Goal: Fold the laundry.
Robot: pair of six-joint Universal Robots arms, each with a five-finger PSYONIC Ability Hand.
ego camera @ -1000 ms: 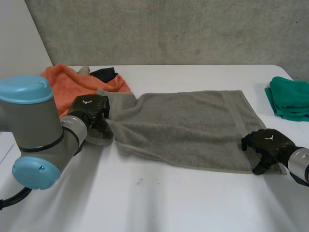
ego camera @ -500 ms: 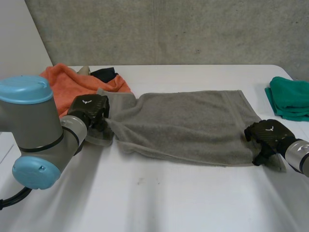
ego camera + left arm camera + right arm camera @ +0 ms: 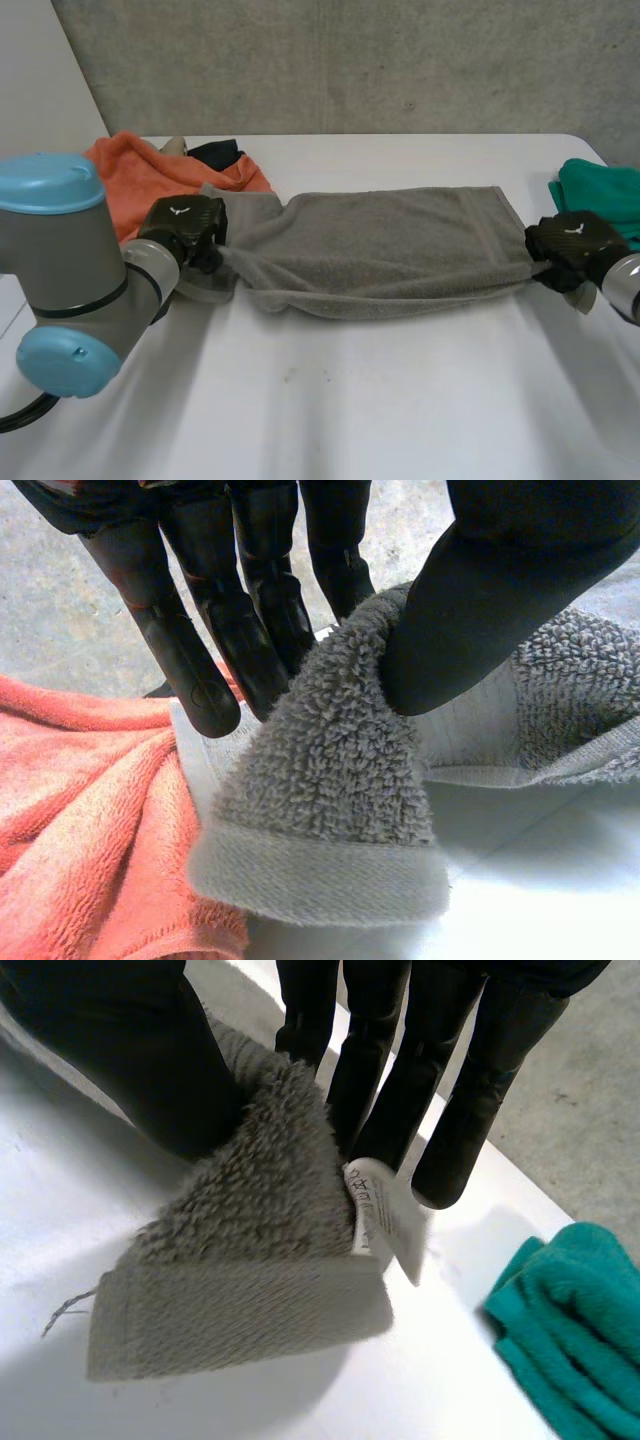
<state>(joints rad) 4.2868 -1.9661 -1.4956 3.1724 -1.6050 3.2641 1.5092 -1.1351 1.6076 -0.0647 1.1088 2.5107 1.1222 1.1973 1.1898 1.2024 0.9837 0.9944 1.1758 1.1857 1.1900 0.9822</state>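
From the head view, the grey towel [image 3: 380, 250] stretches across the middle of the white desk [image 3: 350, 400] between the two arms, with the left robot hand [image 3: 185, 228] at its one end and the right robot hand [image 3: 572, 243] at the other. Its near edge curves in a shallow sag between them and its surface is lightly rumpled toward the left end. This view does not show how the fingers sit. The wrist views do: in the left wrist view, the thumb [image 3: 480, 600] presses a corner of the towel against the straight fingers [image 3: 230, 610], so that robot hand pinches the cloth, and the hemmed corner droops below the fingertips. In the right wrist view, the other robot hand pinches its corner in the same way between thumb and fingers. A white label [image 3: 385, 1215], which the head view does not show, sticks out from the hem. The pile is thick and looped, with a flat woven band along the end. An orange cloth [image 3: 140, 175] lies just beside the left end, a black cloth [image 3: 215, 153] behind it, and a green cloth [image 3: 600, 195] lies near the right robot hand.
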